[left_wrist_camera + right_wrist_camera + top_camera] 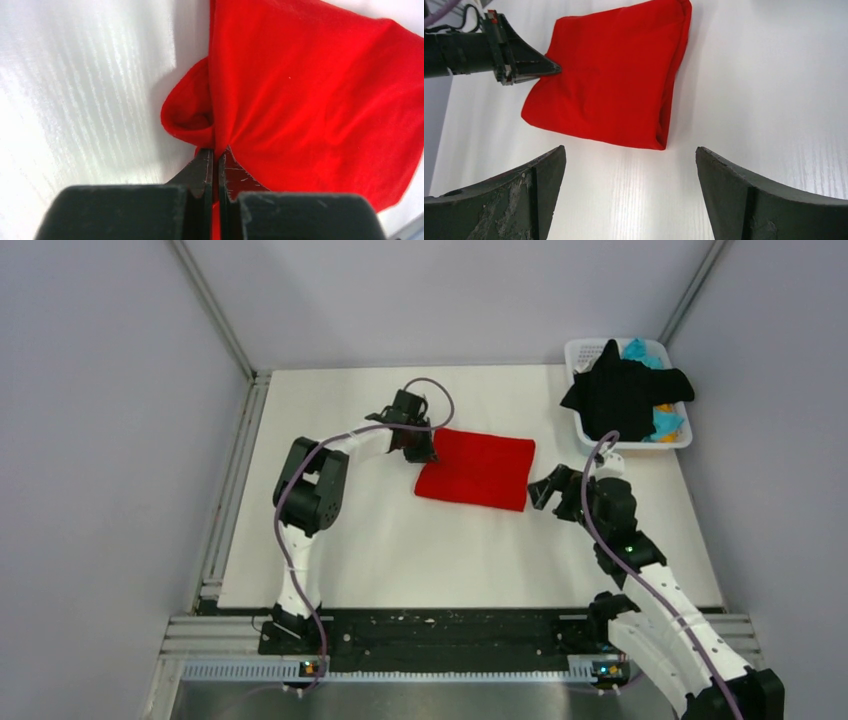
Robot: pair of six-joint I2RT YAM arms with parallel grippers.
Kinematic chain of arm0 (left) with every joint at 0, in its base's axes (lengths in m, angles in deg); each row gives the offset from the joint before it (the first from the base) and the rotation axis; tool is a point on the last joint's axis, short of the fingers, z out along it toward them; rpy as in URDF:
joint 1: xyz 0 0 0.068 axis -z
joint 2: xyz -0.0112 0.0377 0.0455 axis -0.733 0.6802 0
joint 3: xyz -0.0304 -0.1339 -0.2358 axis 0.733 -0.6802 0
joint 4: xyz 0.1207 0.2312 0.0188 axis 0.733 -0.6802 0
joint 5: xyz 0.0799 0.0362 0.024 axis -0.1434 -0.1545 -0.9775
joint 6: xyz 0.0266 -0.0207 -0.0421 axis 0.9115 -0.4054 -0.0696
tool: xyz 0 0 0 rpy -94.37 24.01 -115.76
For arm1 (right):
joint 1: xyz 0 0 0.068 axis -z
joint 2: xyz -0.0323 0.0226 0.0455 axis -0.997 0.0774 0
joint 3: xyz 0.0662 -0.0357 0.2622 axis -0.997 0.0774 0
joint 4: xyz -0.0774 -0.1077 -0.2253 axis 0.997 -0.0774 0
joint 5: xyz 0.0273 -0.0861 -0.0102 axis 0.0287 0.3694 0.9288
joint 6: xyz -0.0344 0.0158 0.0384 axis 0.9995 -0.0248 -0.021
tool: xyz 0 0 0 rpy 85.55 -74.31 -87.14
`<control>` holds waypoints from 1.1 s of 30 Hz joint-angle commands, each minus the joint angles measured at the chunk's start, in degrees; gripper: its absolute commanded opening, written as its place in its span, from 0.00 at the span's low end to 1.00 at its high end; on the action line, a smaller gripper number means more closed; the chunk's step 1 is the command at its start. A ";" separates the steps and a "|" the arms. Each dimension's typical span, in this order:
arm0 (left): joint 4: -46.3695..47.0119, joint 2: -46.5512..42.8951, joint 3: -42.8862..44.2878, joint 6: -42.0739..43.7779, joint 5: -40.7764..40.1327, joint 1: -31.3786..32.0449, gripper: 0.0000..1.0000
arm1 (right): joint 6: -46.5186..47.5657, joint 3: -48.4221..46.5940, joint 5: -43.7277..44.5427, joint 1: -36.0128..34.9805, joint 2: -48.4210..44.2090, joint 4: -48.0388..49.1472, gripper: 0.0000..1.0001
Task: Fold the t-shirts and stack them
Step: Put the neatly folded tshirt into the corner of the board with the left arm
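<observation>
A bright red t-shirt (478, 468), folded into a rectangle, lies in the middle of the white table. My left gripper (422, 448) is shut on its left edge; in the left wrist view (217, 152) the jaws pinch a ridge of red cloth (310, 95). My right gripper (545, 490) is open and empty just right of the shirt, its fingers (719, 175) wide apart above bare table, with the shirt (609, 80) ahead of them. A black t-shirt (622, 390) hangs over the basket, with cyan (640, 350) and orange (663, 408) cloth under it.
The white plastic basket (582, 348) stands at the table's back right corner. Grey walls close the table at the back and on both sides. A black and metal rail (450, 640) runs along the near edge by the arm bases.
</observation>
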 commanded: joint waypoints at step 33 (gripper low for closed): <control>-5.82 10.70 31.80 33.16 -47.02 -27.42 0.00 | 3.55 4.12 10.28 -0.05 3.16 -0.04 0.99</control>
